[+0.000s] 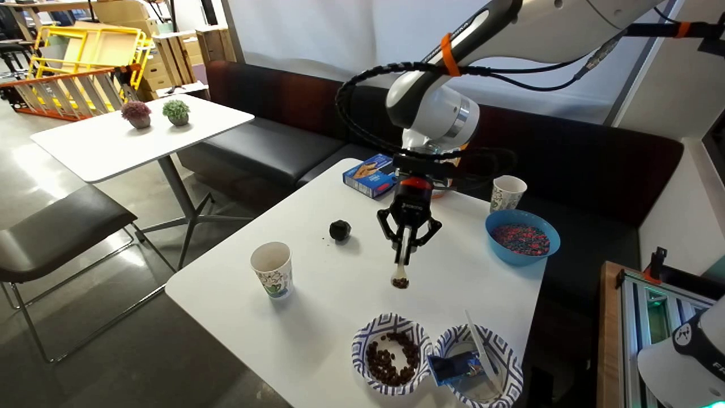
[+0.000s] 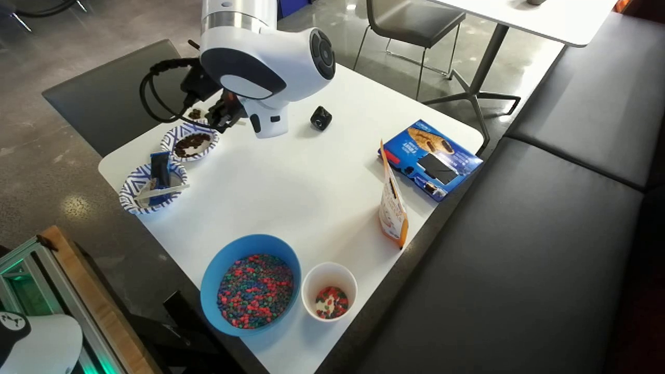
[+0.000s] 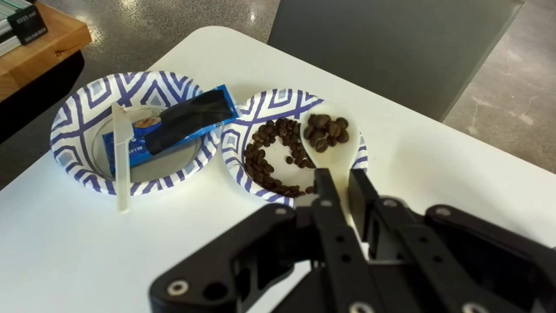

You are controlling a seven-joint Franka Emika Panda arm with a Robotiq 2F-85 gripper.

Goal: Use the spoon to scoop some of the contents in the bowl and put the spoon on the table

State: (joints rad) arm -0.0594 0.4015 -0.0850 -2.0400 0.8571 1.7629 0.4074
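The pale spoon (image 3: pixel 332 163) holds a cluster of dark brown beans (image 3: pixel 325 130) above the white surface (image 1: pixel 323 340), the claw (image 3: pixel 342 184) clamped on its handle. In the wrist view, we see the spoon's head overlapping the patterned bowl (image 3: pixel 235 151), where more beans curve around a bare middle. Just beside that, we find a second bowl (image 3: pixel 71 126) bearing a blue packet (image 3: pixel 191 119) and a white utensil (image 3: pixel 123 167). Farther along, in both exterior views, we spot a blue bowl (image 2: pixel 209 291) of colored bits (image 2: pixel 254 291), with a white cup (image 2: pixel 328 275) near it.
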